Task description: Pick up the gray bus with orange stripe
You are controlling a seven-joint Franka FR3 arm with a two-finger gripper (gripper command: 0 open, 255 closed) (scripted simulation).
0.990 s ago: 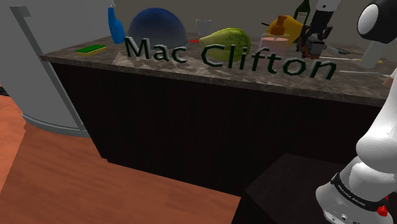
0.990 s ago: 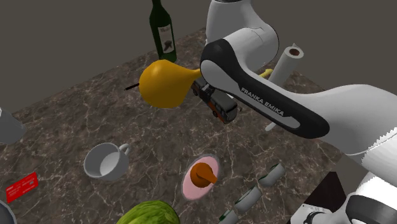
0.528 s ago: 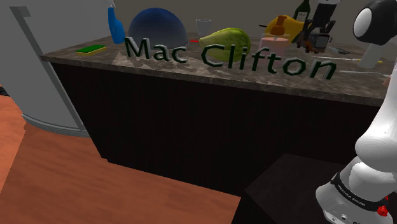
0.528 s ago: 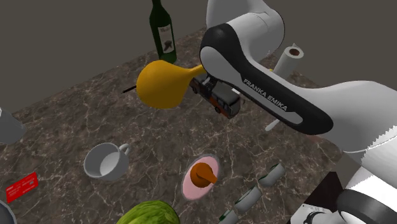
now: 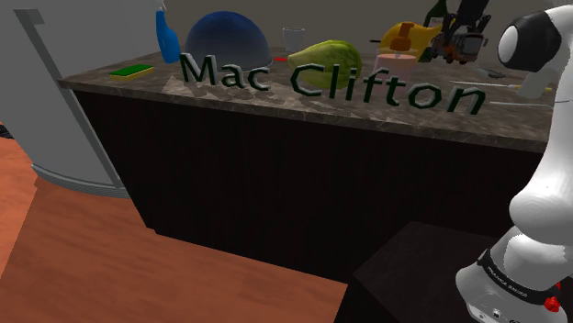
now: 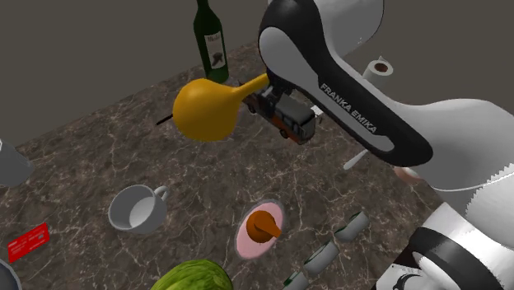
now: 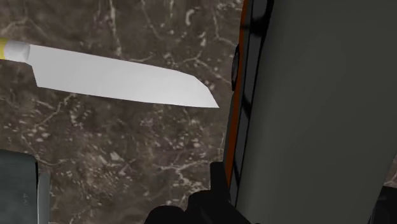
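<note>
The jaws clasp the gray bus [image 6: 288, 119] with its orange stripe, holding it above the marble counter [image 6: 99, 156]. In the second exterior view it hangs at 3 o'clock of the yellow pear [image 6: 206, 109] and 5 o'clock of the green bottle [image 6: 209, 37]. A knife [image 7: 121, 79] lies on the counter below.

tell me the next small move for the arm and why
Probably a short straight lift with the grip unchanged: the fingers clasp the gray bus, which looks raised off the counter, close beside the yellow pear-shaped thing, with a knife lying on the counter beneath.
</note>
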